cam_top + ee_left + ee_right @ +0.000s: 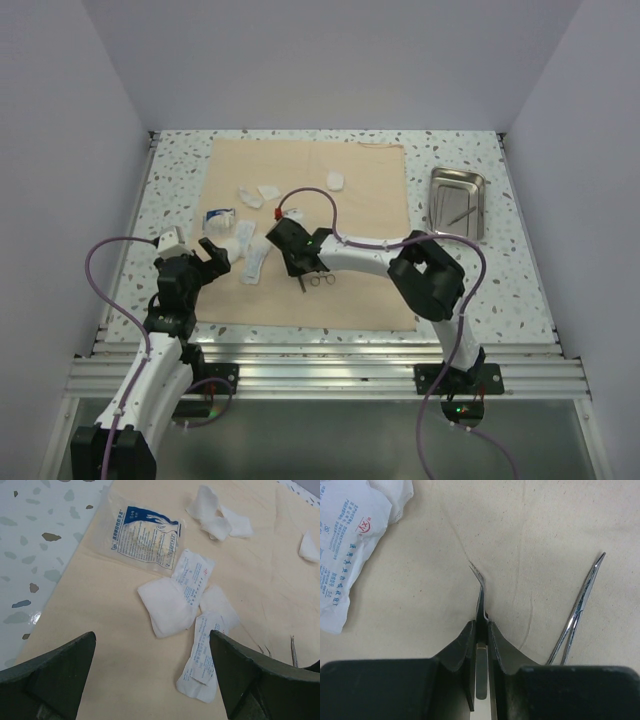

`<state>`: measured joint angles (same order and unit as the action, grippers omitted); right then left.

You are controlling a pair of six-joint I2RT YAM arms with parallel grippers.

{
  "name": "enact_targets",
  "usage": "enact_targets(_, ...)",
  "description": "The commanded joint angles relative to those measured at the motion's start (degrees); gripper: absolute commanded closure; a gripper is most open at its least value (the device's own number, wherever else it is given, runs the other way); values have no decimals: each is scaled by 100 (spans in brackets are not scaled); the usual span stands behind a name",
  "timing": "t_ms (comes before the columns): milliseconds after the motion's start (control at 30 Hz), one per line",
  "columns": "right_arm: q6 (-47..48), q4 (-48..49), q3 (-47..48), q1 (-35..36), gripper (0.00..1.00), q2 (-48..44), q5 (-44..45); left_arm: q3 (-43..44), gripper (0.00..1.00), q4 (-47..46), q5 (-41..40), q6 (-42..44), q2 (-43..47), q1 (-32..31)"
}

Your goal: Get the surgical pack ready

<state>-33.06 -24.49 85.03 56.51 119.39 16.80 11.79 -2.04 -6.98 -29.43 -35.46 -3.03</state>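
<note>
Cloth (pixel 375 180): far-right part bare, room to pass. Gauze packets (pixel 245 225) clutter its left middle; right arm (pixel 370 255) spans the near centre, forceps (pixel 320 281) loose beside it. Tray (pixel 450 188) sits far right.

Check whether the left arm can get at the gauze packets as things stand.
Probably yes: the left arm has its jaws open short of the gauze packets, only bare cloth between, nothing covering them.

Beige cloth (pixel 370 190); white table (pixel 520 290) speckled grey and brown; white packets (pixel 192 577) printed blue; silver tray (pixel 445 190).
</note>
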Motion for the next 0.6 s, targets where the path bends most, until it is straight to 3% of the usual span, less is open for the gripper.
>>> enact_targets(0, -78, 41, -189, -44, 91, -381, 157, 218, 0, -182, 22, -10, 22, 13)
enact_targets(200, 97, -82, -672, -666, 95, -1461, 52, 218, 0, -174, 30, -10, 31, 21)
enact_targets(367, 588, -179, -1322, -2352, 94, -2629, -352, 218, 0, -165, 30, -10, 39, 13)
enact_targets(400, 686, -188, -1384, -2973, 93, -2754, -387, 218, 0, -165, 22, -10, 39, 21)
enact_targets(500, 968, -232, -1332, -4239, 93, -2843, -817, 218, 0, -174, 30, -1, 48, 13)
enact_targets(567, 1117, -232, -1174, -4726, 93, -2694, -941, 218, 0, -174, 30, -1, 39, 21)
